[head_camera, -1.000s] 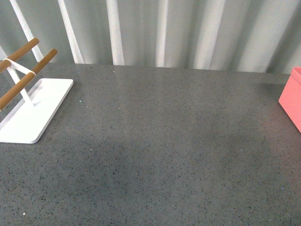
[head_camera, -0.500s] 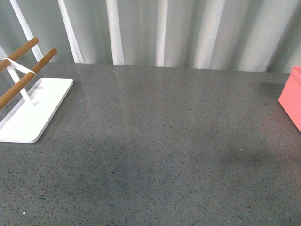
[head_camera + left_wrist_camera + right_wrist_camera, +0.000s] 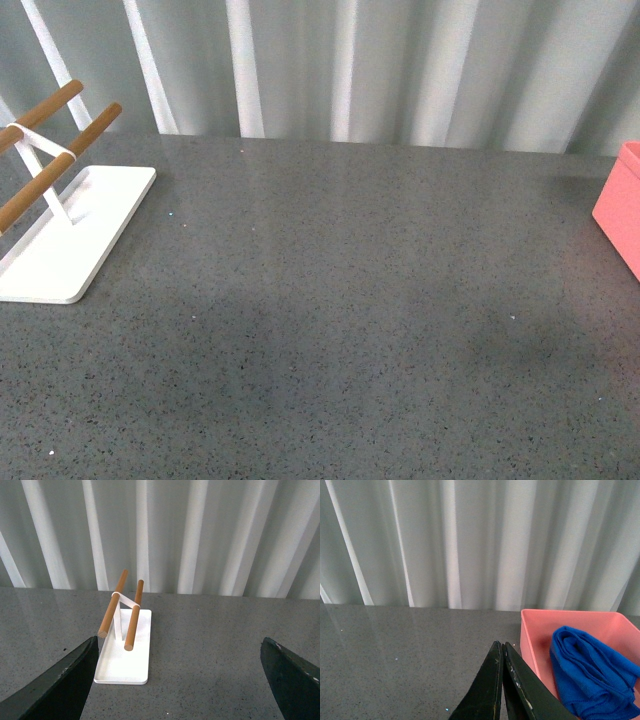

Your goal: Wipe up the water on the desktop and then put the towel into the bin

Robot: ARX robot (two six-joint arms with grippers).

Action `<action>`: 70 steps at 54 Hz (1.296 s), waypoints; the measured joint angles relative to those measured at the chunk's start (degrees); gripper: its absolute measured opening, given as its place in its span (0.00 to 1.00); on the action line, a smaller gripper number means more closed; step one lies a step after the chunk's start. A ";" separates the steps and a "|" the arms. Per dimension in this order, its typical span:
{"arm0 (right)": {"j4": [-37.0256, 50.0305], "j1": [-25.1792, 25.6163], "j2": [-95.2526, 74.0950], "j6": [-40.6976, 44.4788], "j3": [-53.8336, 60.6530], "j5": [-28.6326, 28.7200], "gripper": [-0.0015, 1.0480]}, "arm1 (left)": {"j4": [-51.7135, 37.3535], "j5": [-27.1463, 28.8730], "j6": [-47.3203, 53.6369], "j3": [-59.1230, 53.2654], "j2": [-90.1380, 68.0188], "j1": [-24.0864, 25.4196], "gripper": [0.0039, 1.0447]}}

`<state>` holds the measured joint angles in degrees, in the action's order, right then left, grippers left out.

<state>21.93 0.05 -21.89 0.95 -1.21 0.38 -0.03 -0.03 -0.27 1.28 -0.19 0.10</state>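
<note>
A bright blue towel [image 3: 592,672] lay bunched inside the coral-pink bin [image 3: 535,635], filling much of the part of it that showed in the right wrist view. The bin stood on the dark grey speckled table [image 3: 350,300], at its right edge in the front view, where only a corner of the bin [image 3: 620,205] showed. The right gripper [image 3: 502,672] was pressed together, holding nothing, just beside the bin. The left gripper [image 3: 180,680] was spread wide apart and empty. Beyond it, at the table's left, stood a white tray-base rack [image 3: 125,655] with two wooden bars [image 3: 134,615]. A pale curtain hanging in folds formed the backdrop.
</note>
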 joint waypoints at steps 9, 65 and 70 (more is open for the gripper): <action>-3.52 0.00 3.61 -0.02 0.00 -0.11 0.03 | 0.00 0.00 0.00 0.00 0.00 0.00 0.94; -21.86 0.00 21.64 -0.35 0.00 -0.31 0.11 | 0.00 0.00 0.00 0.00 0.07 0.00 0.94; -21.86 0.00 21.64 -0.35 0.00 -0.31 0.27 | 0.00 0.00 0.00 0.00 0.07 0.00 0.94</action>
<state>0.08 0.05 -0.25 0.60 -1.21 0.08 -0.03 -0.03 -0.27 1.28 -0.12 0.10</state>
